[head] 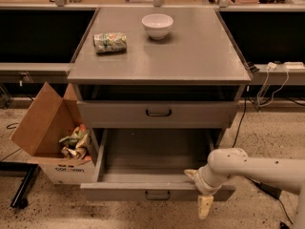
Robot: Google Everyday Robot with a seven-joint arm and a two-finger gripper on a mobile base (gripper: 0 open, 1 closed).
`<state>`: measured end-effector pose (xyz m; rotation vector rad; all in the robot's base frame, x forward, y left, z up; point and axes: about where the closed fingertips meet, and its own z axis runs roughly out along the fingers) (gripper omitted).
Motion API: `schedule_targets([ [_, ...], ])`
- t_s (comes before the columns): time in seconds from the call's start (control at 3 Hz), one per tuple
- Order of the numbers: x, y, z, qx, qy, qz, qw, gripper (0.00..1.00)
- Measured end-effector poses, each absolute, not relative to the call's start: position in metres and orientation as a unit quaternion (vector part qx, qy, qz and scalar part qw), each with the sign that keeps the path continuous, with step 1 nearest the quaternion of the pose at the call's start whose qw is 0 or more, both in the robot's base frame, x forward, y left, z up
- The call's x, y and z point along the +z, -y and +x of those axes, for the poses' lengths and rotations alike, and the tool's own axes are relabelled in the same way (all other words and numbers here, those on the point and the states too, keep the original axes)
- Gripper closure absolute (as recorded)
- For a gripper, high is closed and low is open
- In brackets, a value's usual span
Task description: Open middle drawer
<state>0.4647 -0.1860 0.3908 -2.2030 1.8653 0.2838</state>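
The middle drawer [143, 191] is pulled far out of the grey cabinet. Its low front panel carries a small dark loop handle [157, 194], and its inside is bare. My gripper [198, 191] is at the right part of that front panel, right of the handle and not on it. One cream finger [191, 174] lies over the panel's top edge, on the drawer's inner side. The other points down in front of the panel. The fingers are spread apart and hold nothing. The white arm [257, 168] reaches in from the right.
Above is a closed drawer with a taller front [158, 112]. The cabinet top [190, 56] holds a white bowl [157, 25] and a snack bag [110, 42]. An open cardboard box [45, 128] of packets stands on the floor at the left. Cables hang at the right.
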Motion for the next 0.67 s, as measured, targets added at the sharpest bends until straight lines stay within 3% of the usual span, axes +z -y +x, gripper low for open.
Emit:
schedule_targets([
  [0.67, 0.483, 0.178, 0.466, 0.072, -0.61, -0.773, 0.16, 0.0],
])
